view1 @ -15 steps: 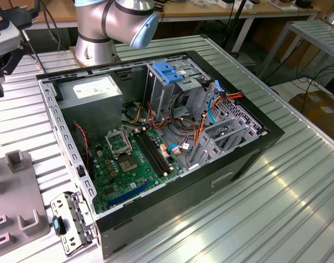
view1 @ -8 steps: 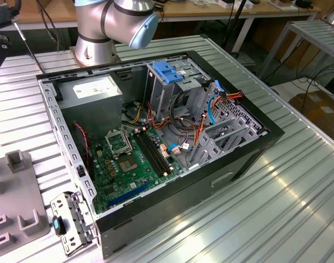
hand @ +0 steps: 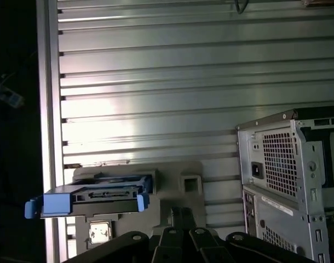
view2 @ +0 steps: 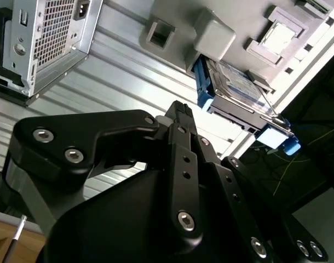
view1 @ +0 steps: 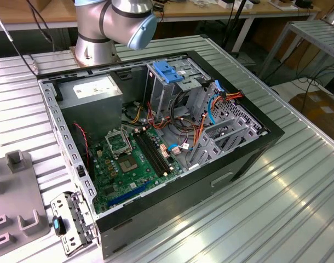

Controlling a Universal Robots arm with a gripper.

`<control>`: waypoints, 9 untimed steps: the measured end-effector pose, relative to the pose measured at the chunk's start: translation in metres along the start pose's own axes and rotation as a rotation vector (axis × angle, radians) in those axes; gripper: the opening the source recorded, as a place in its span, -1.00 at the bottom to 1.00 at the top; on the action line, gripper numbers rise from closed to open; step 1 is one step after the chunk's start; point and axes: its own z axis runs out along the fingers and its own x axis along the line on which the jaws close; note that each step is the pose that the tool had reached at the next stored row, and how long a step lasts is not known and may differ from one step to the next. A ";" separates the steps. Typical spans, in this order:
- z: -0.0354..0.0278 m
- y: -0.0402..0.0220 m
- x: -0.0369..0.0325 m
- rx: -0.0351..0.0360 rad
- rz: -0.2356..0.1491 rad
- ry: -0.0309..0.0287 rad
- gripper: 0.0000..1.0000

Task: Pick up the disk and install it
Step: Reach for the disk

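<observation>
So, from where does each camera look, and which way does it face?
Exterior view: off the arm, looking down into the open black computer case on the ribbed metal table; the grey robot arm shows.
First wrist view: on the arm, facing the table and the dark rectangular disk in its blue carrier; the black gripper shows.
Second wrist view: on the arm, facing the disk from another angle, past the gripper.
Both wrist views share disk, gripper and case.

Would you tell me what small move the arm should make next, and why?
Probably ease the gripper toward the disk: in the second wrist view the disk sits in a grey holder, apart from the gripper and not yet picked up.
</observation>
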 end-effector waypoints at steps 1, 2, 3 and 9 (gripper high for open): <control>-0.0001 -0.0002 0.0029 0.0000 0.000 0.0000 -0.79; -0.0002 -0.0004 0.0059 0.0000 0.000 0.0000 -0.79; -0.0002 -0.0006 0.0085 0.0000 0.000 -0.0001 -0.79; -0.0006 -0.0018 0.0246 -0.0001 0.000 -0.0001 -0.79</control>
